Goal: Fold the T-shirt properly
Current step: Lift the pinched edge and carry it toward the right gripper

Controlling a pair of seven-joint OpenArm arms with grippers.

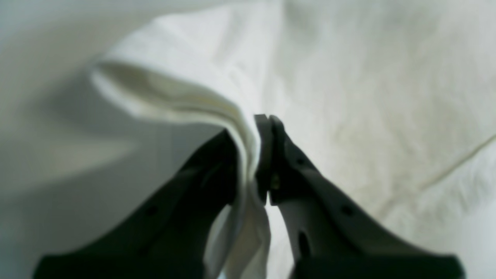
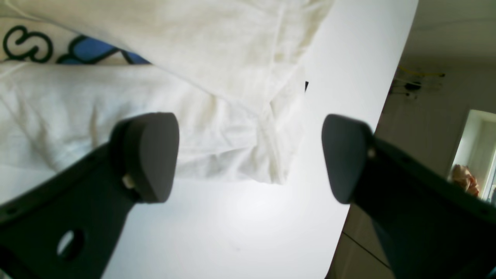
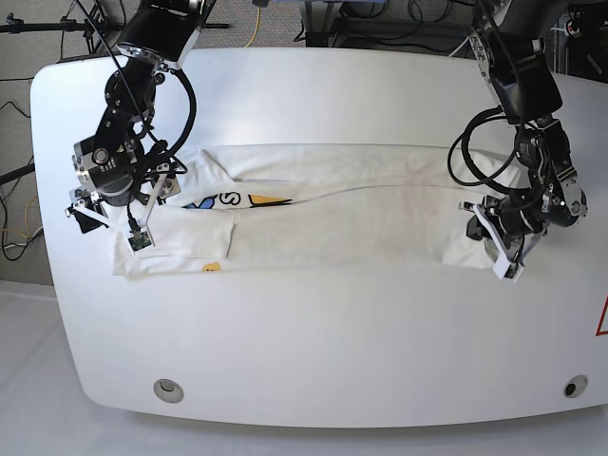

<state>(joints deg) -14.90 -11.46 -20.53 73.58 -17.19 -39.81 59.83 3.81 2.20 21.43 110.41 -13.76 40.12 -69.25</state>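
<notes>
The white T-shirt [image 3: 361, 218] lies as a long folded strip across the table [image 3: 332, 361], with its blue and black print [image 3: 233, 199] and a small yellow-orange mark [image 3: 211, 266] near its left end. At the strip's right end, my left gripper [image 3: 480, 233] is shut on the cloth. The left wrist view shows my left gripper [image 1: 252, 128] pinching a raised fold of the T-shirt [image 1: 348, 97]. My right gripper [image 3: 114, 204] hovers over the left end. Its wrist view shows the right gripper [image 2: 248, 155] open above the T-shirt's [image 2: 213, 58] corner, with the print [image 2: 77, 50] beyond.
The white table's rounded edge [image 2: 372, 116] runs close to the right gripper. Two round fittings [image 3: 168, 389] [image 3: 570, 388] sit near the front edge. Cables [image 3: 256, 19] hang behind the table's back edge.
</notes>
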